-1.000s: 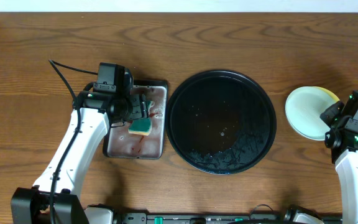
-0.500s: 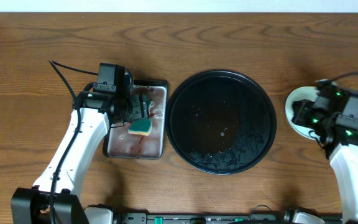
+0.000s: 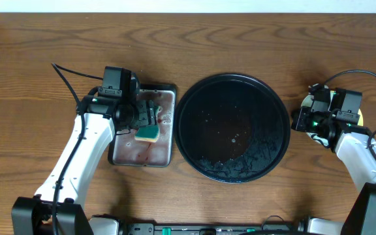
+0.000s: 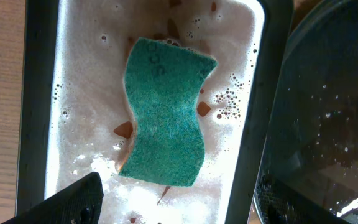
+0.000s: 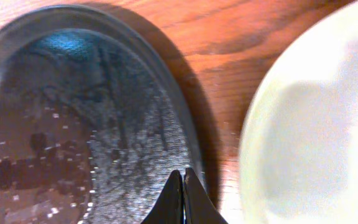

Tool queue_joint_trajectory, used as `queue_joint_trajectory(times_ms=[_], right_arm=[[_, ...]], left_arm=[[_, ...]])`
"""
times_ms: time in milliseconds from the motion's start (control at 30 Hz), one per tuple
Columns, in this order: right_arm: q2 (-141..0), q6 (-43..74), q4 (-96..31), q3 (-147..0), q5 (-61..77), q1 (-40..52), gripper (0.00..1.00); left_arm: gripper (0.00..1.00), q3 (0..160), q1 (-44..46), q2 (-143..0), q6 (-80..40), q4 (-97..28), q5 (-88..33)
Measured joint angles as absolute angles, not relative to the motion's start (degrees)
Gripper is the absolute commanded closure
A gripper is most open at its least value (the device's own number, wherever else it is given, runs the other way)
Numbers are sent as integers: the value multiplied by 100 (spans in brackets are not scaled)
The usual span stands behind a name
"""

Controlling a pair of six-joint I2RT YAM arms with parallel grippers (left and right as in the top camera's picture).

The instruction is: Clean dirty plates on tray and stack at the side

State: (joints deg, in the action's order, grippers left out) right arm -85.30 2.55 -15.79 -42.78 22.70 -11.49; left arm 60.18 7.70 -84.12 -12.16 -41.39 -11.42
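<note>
The round black tray [image 3: 234, 127] sits mid-table, wet and holding no plates; its rim also shows in the right wrist view [image 5: 73, 124]. A pale plate [image 5: 316, 124] lies on the wood to the right of the tray, mostly hidden under my right arm in the overhead view [image 3: 320, 136], with a yellow edge behind it. My right gripper [image 3: 300, 119] is shut and empty [image 5: 184, 199], between the tray's right rim and the plate. My left gripper [image 3: 150, 116] is open [image 4: 179, 208] above a green sponge [image 4: 166, 112].
The sponge [image 3: 149, 133] lies in a rectangular metal pan [image 3: 165, 153] with soapy water and red stains, just left of the tray. A black cable [image 3: 64, 75] trails from the left arm. Bare wood tabletop [image 3: 240, 39] lies behind.
My right arm has swung in from the right edge over the plates, and its gripper now points at the tray's right rim. The left arm and sponge have not moved.
</note>
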Motion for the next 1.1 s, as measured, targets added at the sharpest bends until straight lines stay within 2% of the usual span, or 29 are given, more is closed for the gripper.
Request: queue_joint_trajectory(times_ms=[367,633,767,867,967,1100], right_arm=[[-8530,272,-1717,-4278,1616,-1149,99],[-8530,727,-1859,-4278,657,-1149,99],[-8530,794,-1785,-4278,598,-1149,99],[-8530,681,-1726,-4281,1155,-1149,94],[-8523,574,-1804,-4338,1815,-1131,85],[-8506,416,-2886,-4969,2045,-888,70]], left_arm=[[20,6020,770,-8412,-1219,-4139,-1142],[20,6018,770,-8412,-1216,-4139,-1142],[20,6020,770,-8412,-1216,-4139,-1142],[20,6018,770,-8412,-1219,-4136,-1142],[19,6018,770,-8412,-1216,-4082,-1120],[19,6025,770,-8412,-1216,-4064,-847]])
